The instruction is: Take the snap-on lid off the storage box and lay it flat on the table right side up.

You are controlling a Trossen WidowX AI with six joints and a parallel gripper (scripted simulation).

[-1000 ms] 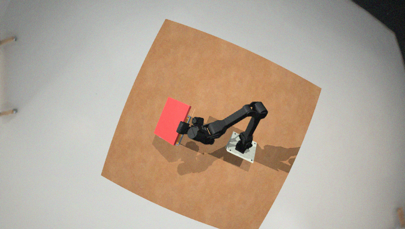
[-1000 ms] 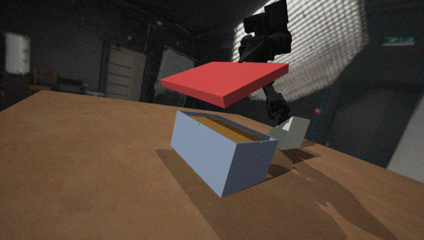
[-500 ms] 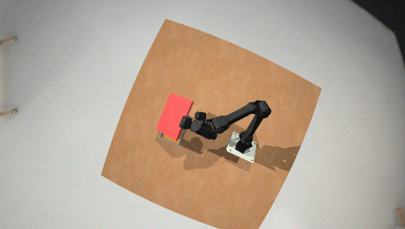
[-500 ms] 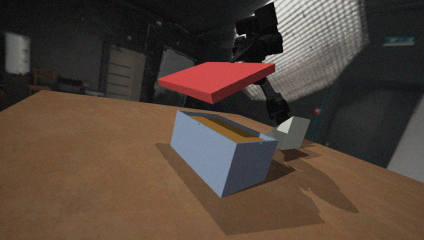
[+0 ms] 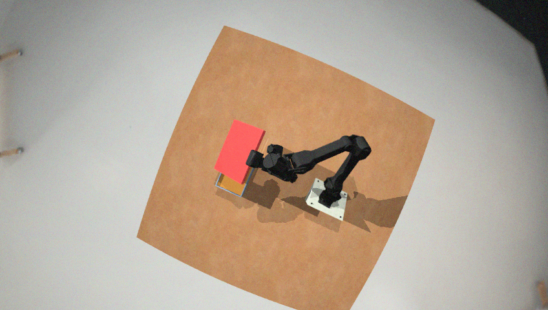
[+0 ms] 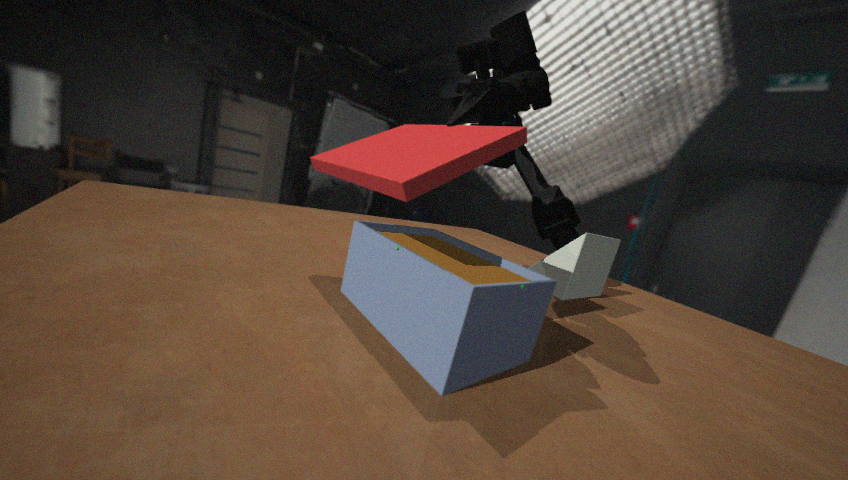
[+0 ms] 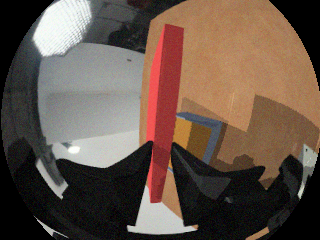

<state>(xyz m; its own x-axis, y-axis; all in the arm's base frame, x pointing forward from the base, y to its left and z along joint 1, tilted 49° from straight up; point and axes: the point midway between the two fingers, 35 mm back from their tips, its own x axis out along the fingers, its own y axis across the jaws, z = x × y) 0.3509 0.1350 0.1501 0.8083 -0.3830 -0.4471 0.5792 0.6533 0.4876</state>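
Note:
The red lid (image 5: 237,147) (image 6: 425,149) (image 7: 164,95) is in the air, well above the box and apart from it, top side up and slightly tilted. My gripper (image 7: 161,145) is shut on the lid's edge on the side nearest the arm; the fingertips are hidden in the top and exterior views. The blue-grey box (image 6: 404,303) (image 7: 216,137) stands upright and open on the table (image 5: 307,95) (image 6: 178,333), with an orange-brown inside. In the top view the lid covers most of the box, and one end shows below it.
The arm's pale base block (image 5: 334,209) (image 6: 589,267) stands on the table to the right of the box. The arm reaches from it over to the lid. Shadows of the arm and lid fall on the table beside the box.

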